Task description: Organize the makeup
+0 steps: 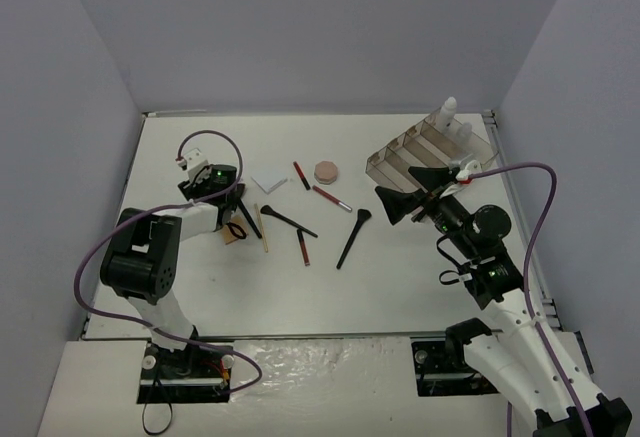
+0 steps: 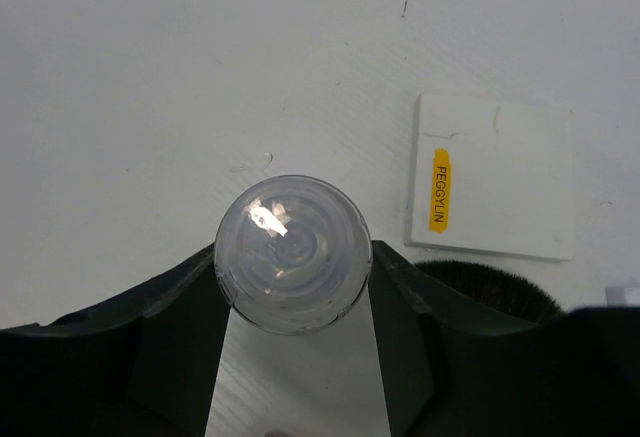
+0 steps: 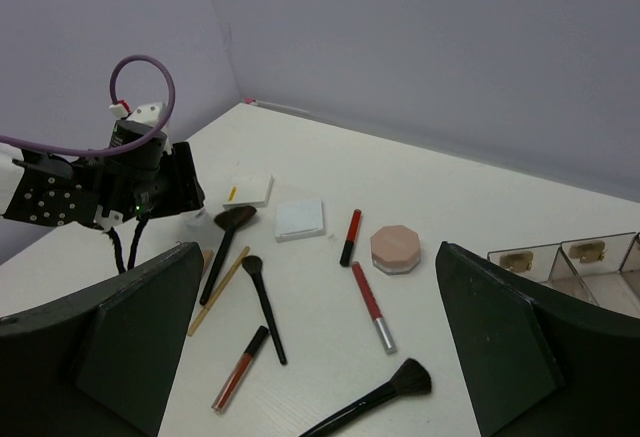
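Clear bottle [image 2: 293, 257], seen end-on in the left wrist view, clamped by the left gripper [image 1: 213, 185], with one finger [image 2: 170, 337] pressed to each side of it. It sits at the left edge of the scattered makeup, over the white table [image 1: 420, 267]; whether it rests on the surface or is lifted cannot be told. Just beside it lies a white pad [image 2: 495, 177] bearing a yellow label, and the dark bristles of a fan brush [image 2: 490, 285] show near that pad's lower edge. Farther toward the table's middle lie a pale-blue pad [image 3: 300, 219], a red pencil [image 1: 301, 175], a pink compact [image 1: 327, 171] and a red-and-silver tube [image 1: 331, 198]. Nearer the arms are a wooden pencil [image 1: 262, 227], a small black brush [image 1: 287, 221], a red-brown tube [image 1: 303, 247] and a longer black brush [image 1: 354, 237], all lying flat and apart from one another. At the right, a smoky divided tray [image 1: 400, 157] holds a white-capped bottle [image 1: 447, 114] upright at its far end. The right gripper [image 1: 410, 189] hangs just beside the tray's near end, fingers spread wide and holding nothing.
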